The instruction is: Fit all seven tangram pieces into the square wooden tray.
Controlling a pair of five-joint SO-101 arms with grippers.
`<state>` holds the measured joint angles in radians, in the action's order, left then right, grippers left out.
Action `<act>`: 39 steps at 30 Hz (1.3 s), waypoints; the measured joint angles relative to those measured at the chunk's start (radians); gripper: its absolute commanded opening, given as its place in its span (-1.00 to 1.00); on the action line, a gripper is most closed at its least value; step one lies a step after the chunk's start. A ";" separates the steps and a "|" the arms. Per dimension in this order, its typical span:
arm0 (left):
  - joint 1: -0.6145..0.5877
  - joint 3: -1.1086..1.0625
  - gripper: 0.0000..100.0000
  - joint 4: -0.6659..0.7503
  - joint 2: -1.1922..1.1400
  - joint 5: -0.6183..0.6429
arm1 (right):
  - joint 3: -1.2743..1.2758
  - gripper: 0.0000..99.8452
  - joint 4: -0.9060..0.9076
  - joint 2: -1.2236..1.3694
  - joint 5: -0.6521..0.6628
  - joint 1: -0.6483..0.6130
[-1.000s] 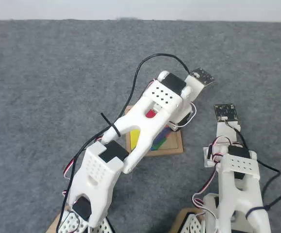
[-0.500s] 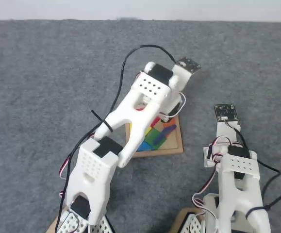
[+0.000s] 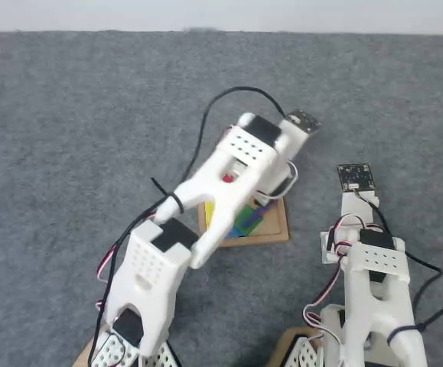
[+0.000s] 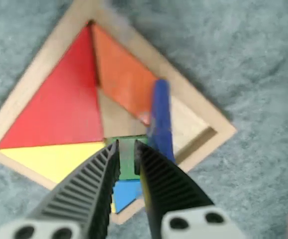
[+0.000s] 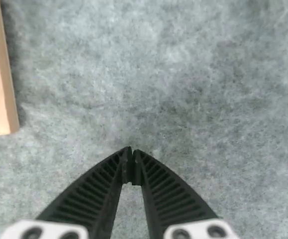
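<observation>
Right now the left gripper [image 4: 126, 148] hangs over the wooden tray [image 4: 226, 132], jaws a narrow slit apart and pinching nothing. The green piece [image 4: 129, 162] shows through the gap. The blue piece [image 4: 159, 117] stands on edge just beside the tips, against the orange parallelogram [image 4: 121, 77]. The red triangle [image 4: 64, 109] lies flat along a tray edge. The right gripper [image 5: 129, 152] is pressed together over the grey mat [image 5: 183, 74], near a tray corner. Versus half a second ago, the left arm has shifted a little over the tray and the right arm is unchanged.

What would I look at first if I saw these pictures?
The bright pieces in the wooden tray: a big red triangle beside an orange parallelogram, with a blue piece that seems tilted up instead of lying flat. The left gripper hangs just above them, slightly open.
</observation>
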<state>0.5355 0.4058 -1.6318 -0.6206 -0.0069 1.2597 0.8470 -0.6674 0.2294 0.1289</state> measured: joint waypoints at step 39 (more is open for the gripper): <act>0.087 -0.175 -0.91 0.103 0.003 0.021 | 0.000 -0.99 0.000 0.000 0.000 0.000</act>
<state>0.6229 0.2309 -1.5290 -0.6176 0.0146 1.2597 0.8470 -0.6674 0.2294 0.1289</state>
